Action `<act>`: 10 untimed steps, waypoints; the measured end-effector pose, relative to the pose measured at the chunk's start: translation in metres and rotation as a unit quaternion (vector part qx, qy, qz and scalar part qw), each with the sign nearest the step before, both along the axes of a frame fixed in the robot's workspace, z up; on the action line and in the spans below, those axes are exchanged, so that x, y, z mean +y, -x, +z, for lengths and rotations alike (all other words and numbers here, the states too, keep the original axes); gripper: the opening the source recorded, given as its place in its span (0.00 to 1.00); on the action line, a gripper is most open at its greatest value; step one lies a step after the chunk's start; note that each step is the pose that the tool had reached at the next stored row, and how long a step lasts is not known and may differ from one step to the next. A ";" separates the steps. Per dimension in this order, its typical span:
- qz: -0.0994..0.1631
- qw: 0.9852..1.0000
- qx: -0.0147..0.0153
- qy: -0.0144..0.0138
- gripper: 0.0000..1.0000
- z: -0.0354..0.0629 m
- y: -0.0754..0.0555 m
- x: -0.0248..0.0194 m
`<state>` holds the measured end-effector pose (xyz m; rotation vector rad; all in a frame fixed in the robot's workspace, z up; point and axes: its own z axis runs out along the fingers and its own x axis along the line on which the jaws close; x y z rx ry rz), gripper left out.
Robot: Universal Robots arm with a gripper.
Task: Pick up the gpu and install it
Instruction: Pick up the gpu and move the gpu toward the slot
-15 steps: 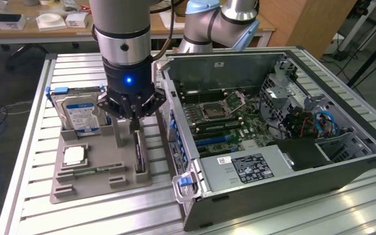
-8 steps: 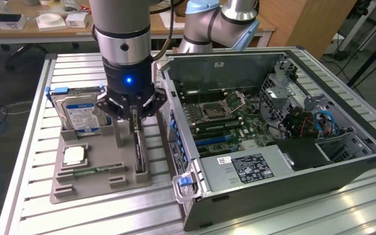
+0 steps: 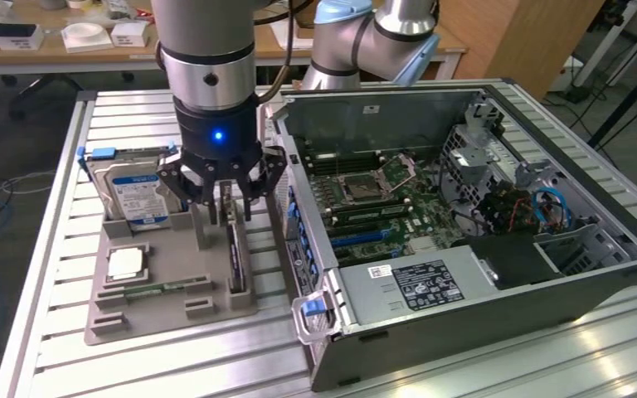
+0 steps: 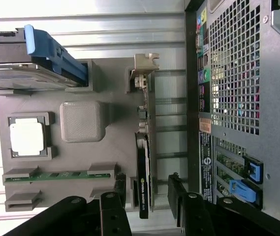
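The gpu (image 3: 235, 259) is a thin dark card standing on edge in a slot of the grey holder tray (image 3: 175, 319), next to the open computer case. In the wrist view the gpu (image 4: 143, 157) runs lengthwise, with its pale metal bracket (image 4: 146, 64) at the far end. My gripper (image 3: 226, 201) hangs straight over one end of the card. Its black fingers (image 4: 179, 196) stand apart, one on each side of the card's edge, with a gap on both sides. The gripper (image 4: 148, 199) is open and holds nothing.
The tray also holds a silver hard drive with a blue label (image 3: 136, 195), a square processor (image 3: 127, 264) and a green memory stick (image 3: 163, 288). The open computer case (image 3: 584, 274) with its motherboard (image 3: 374, 199) lies at the exterior view's right, close beside the tray. Everything rests on a slatted metal table (image 3: 64, 207).
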<state>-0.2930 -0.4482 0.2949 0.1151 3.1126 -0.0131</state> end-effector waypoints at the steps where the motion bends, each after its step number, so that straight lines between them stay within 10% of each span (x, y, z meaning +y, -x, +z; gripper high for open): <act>1: 0.000 1.000 0.000 0.000 0.47 -0.0003 0.000 0.0000; 10: 0.000 1.000 0.000 0.000 0.47 -0.0106 0.000 0.0000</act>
